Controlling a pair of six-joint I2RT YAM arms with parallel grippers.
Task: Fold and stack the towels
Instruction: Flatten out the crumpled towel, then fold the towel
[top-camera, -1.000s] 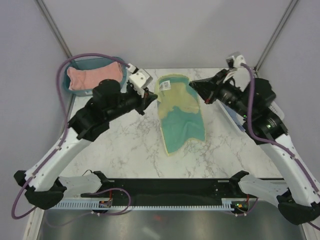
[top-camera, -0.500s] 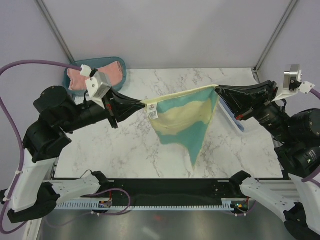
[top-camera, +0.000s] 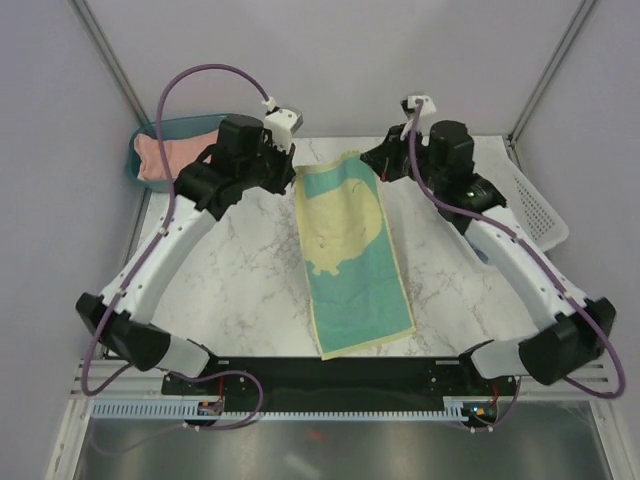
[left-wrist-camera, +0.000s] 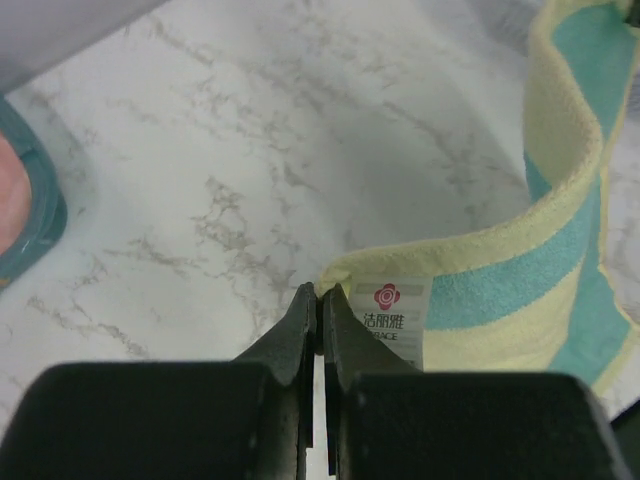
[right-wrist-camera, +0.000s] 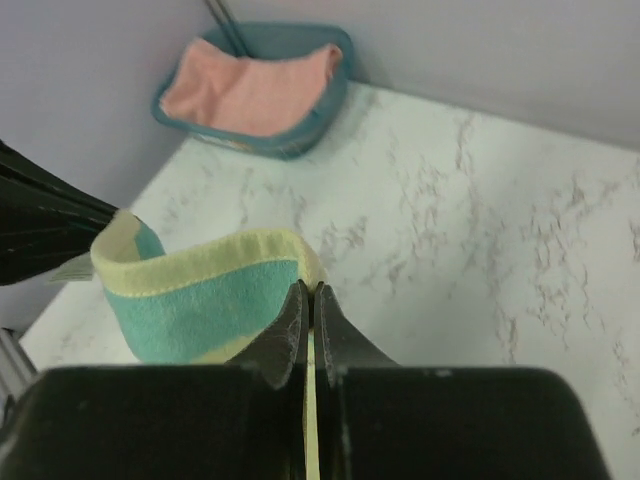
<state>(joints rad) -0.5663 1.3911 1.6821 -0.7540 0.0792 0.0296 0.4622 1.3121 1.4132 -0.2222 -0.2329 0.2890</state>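
The pale yellow towel with teal print (top-camera: 350, 250) is held up in the air lengthwise over the middle of the table, from the far side toward the near edge. My left gripper (top-camera: 293, 173) is shut on its far left corner, beside the white label (left-wrist-camera: 390, 312). In the left wrist view the jaws (left-wrist-camera: 318, 296) are pressed together at that corner. My right gripper (top-camera: 373, 160) is shut on the far right corner, and the towel's hem (right-wrist-camera: 200, 265) curls up just left of its tips (right-wrist-camera: 308, 291). The salmon-pink towel (top-camera: 165, 155) lies bunched in the teal bin. The light blue towel is hidden.
The teal bin (top-camera: 150, 130) stands at the far left corner and also shows in the right wrist view (right-wrist-camera: 335, 60). A white perforated basket (top-camera: 535, 205) sits at the right edge, past the right arm. The back wall rises close behind both grippers.
Half a second ago the towel hung stretched in the air between the grippers. Both arms have since swung to the far side and the towel now swings out toward the near edge, still held in the air.
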